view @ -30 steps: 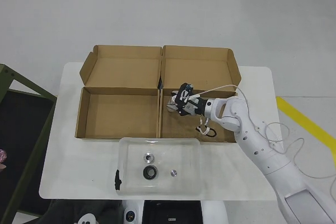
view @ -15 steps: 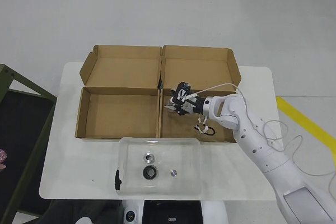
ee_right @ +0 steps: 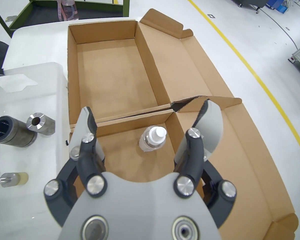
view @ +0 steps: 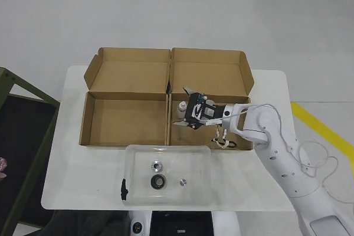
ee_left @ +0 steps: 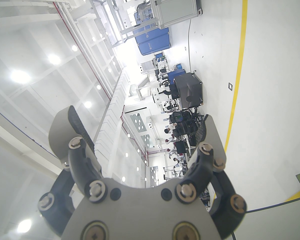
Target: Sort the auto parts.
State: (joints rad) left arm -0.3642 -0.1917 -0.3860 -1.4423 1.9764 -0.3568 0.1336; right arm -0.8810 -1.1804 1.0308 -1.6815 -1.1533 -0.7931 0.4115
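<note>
And there were the right jaws, spread wide over the right box (ee_right: 125, 156), with nothing gripped. The little clear bottle (ee_right: 152, 138) with its white cap stood cap up on the box floor, directly ahead of the jaws and lined up with the gap between them, touching neither finger. It sat in the corner by the wall shared with the left box (ee_right: 115, 76), whose floor was bare beyond the fingertips.

Now the count. Bottles: one, and from above it (view: 181, 107) showed right at the tips of the jaws. Cardboard boxes: two, side by side, lids folded back. Clear bins: one (ee_right: 27, 76), off to one side of the right jaws and just beside the boxes on the white surface (view: 71, 165). Parts in that bin: three, well apart from the jaws. These were one dark cylinder (ee_right: 12, 131), one silver bushing (ee_right: 40, 123) just beside it, and one small pin (ee_right: 12, 178) with a yellowish end lying apart from the pair.

Over on the other arm, the left jaws were parted too, holding nothing and aimed out across the hall.
</note>
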